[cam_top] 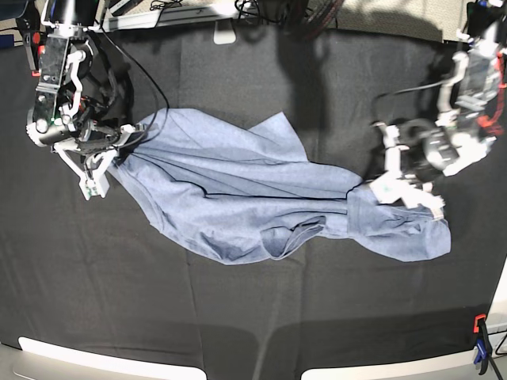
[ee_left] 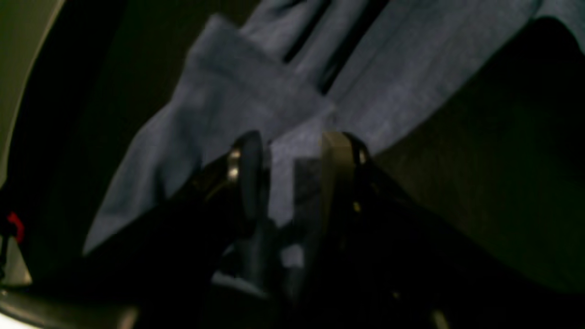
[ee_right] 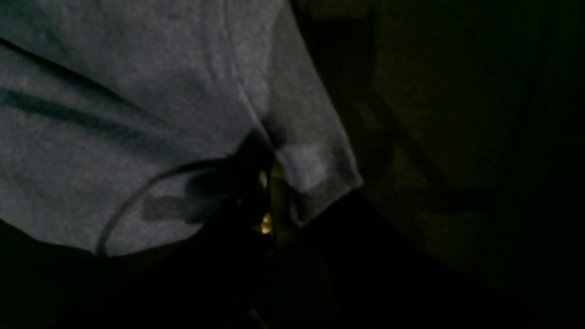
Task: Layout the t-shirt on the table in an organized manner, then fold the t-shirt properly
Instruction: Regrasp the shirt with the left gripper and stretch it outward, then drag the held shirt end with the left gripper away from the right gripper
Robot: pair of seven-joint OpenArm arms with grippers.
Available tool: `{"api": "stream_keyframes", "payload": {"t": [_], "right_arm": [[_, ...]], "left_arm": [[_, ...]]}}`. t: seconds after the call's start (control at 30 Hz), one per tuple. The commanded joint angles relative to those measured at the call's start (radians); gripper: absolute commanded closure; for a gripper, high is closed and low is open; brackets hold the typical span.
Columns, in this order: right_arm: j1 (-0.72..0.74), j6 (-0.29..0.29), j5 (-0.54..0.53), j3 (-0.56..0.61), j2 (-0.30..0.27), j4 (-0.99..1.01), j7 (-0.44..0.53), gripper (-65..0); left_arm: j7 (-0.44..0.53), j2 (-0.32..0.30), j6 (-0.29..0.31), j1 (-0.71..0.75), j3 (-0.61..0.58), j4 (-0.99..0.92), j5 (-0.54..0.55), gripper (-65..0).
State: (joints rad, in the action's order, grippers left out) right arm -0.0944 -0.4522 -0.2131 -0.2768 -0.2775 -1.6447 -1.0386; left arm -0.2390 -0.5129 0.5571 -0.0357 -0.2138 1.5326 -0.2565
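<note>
The blue-grey t-shirt (cam_top: 238, 182) lies crumpled and stretched sideways across the black table (cam_top: 253, 317), no lettering showing. My right gripper (cam_top: 119, 144), at the left of the base view, is shut on the t-shirt's left edge; the right wrist view shows the t-shirt (ee_right: 137, 91) pinched at the gripper (ee_right: 270, 157). My left gripper (cam_top: 400, 192) sits over the shirt's right end. In the left wrist view its fingers (ee_left: 249, 169) stand apart, the gripper (ee_left: 292, 151) is open, and t-shirt cloth (ee_left: 237, 87) shows in and beyond the gap.
An orange and blue clip (cam_top: 480, 348) holds the cloth at the front right corner. A red clip (ee_left: 16, 226) shows at the left edge of the left wrist view. Cables and white gear (cam_top: 226, 32) lie along the far edge. Black cloth (ee_left: 493, 137) spreads around the shirt.
</note>
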Motion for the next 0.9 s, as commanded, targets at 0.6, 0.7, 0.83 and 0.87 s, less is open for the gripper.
{"api": "stream_keyframes", "payload": {"t": [0.6,0.7,0.83,0.87], "right_arm": [[0.013,0.003,0.000,-0.005,-0.013,-0.016,0.005,0.0],[0.013,0.003,0.000,-0.005,-0.013,-0.016,0.005,0.0],[0.013,0.003,0.000,-0.005,-0.013,-0.016,0.005,0.0],[0.013,0.003,0.000,-0.005,-0.013,-0.016,0.005,0.0]], "left_arm": [[-0.047,-0.034,-0.463,-0.180,-0.048,-0.058,0.100,0.0],[-0.039,-0.031,-0.460,-0.269,-0.048,-0.086,0.202,0.0],[0.029,0.001,-0.460,-0.378,-0.048,-0.232,0.225,0.0],[0.059,0.014,-0.460,-0.406,-0.048,-0.282,0.224,0.0]]}}
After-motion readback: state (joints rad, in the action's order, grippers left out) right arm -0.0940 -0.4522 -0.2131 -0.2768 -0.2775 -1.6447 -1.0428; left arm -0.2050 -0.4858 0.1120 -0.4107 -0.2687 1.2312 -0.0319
